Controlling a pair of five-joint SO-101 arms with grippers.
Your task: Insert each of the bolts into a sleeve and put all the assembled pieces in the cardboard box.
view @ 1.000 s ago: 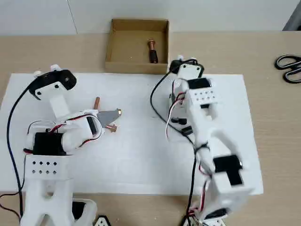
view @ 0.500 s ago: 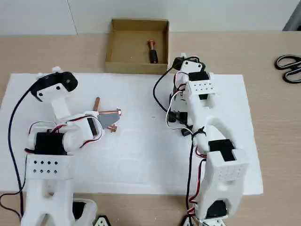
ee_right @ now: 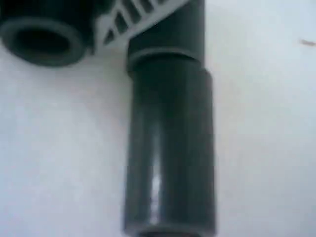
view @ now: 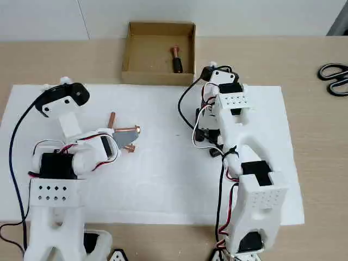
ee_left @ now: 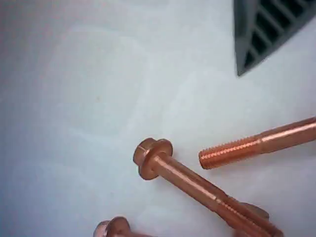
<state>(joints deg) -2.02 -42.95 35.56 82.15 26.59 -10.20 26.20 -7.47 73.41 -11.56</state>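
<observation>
From the high view I see the cardboard box (view: 161, 53) open at the far side of the bench (view: 304, 60). 1 assembled piece (view: 176, 58), a copper bolt in a dark sleeve, lies inside it near the right wall. A white sheet (view: 157, 185) covers the bench on the arms' side of the box.

4 loose bolts (view: 126, 129) lie close together on the sheet, out from the box's left corner. The left hand (view: 128, 139) is just beside them, low over the sheet, and I cannot tell if it is open or closed. The left wrist view shows a flange-headed bolt (ee_left: 197, 185) flat on the sheet, with another bolt's threaded end (ee_left: 232, 153) near it but apart.

The right arm (view: 234, 114) is folded over the sheet out from the box's right corner. Its wrist view puts the right hand (ee_right: 133, 19) against a black sleeve (ee_right: 170, 148), with a second sleeve (ee_right: 44, 39) end-on beside it. The hand may be gripping the sleeve, but I cannot tell. Scissors (view: 334, 76) lie well to the right of the box.
</observation>
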